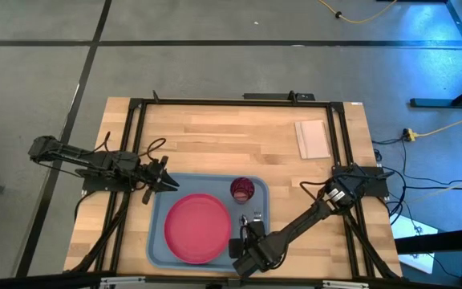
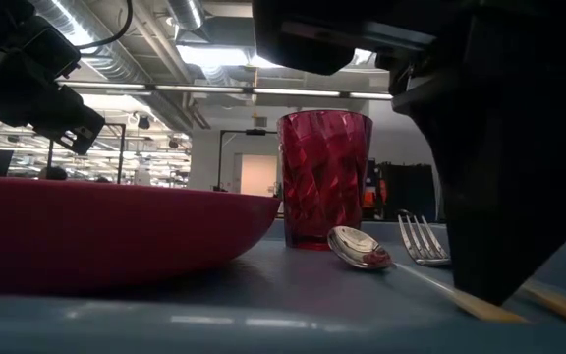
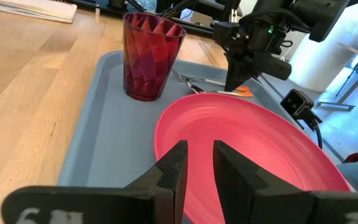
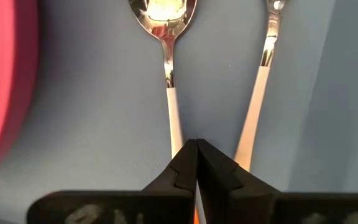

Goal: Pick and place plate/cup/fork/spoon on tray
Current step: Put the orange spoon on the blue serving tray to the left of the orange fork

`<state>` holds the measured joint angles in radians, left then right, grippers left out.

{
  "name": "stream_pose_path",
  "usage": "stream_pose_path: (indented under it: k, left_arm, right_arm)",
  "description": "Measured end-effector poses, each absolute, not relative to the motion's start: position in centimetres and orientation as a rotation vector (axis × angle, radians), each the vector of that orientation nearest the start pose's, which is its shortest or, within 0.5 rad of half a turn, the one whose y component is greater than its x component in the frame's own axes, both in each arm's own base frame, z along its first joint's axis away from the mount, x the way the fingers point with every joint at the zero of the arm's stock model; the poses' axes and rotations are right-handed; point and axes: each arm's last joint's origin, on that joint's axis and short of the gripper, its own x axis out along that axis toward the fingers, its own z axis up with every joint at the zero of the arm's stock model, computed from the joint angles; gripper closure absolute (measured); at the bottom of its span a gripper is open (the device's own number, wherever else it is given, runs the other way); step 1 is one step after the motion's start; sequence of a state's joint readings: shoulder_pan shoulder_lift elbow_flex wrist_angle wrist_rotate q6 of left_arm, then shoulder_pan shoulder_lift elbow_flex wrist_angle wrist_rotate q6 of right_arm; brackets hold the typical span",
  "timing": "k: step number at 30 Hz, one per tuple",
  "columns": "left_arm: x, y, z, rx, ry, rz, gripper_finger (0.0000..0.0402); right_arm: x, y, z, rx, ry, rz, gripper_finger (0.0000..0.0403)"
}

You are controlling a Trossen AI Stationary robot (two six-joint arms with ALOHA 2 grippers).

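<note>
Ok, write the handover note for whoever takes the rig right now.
Right gripper: low over the tray, jaws shut, empty, by the spoon handle, spoon lying on the tray.
Left gripper: jaws open, empty, by the tray's far-left corner.
Plate, cup, spoon and fork are all on the tray, the fork beside the spoon.
Done: all four placed, as far as the views show.
Left: lift the right arm away.

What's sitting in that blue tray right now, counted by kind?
Round pink-red plate: 1
Dark red faceted cup: 1
Silver-bowled spoon with a pale handle: 1
Silver-tined fork: 1
Total: 4, all in the light blue rectangular tray.
</note>
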<state>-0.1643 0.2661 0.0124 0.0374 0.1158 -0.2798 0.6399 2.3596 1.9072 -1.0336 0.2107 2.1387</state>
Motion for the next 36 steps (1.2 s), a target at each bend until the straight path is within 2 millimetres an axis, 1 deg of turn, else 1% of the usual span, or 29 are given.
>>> stream_pose_path:
  k: [13,28,36]
  left_arm:
    - [10.97,-2.16,14.88,-0.272,0.255,-0.247,0.0333]
    - [10.97,-2.16,14.88,-0.272,0.254,-0.247,0.0333]
    - [10.97,-2.16,14.88,-0.272,0.255,-0.247,0.0333]
  right_arm:
    - [37.76,27.33,14.07,1.203,0.992,-1.059,0.0389]
    - [37.78,27.34,14.04,1.197,0.993,-1.054,0.0389]
    - [38.01,27.47,14.89,1.202,0.992,-1.043,0.0389]
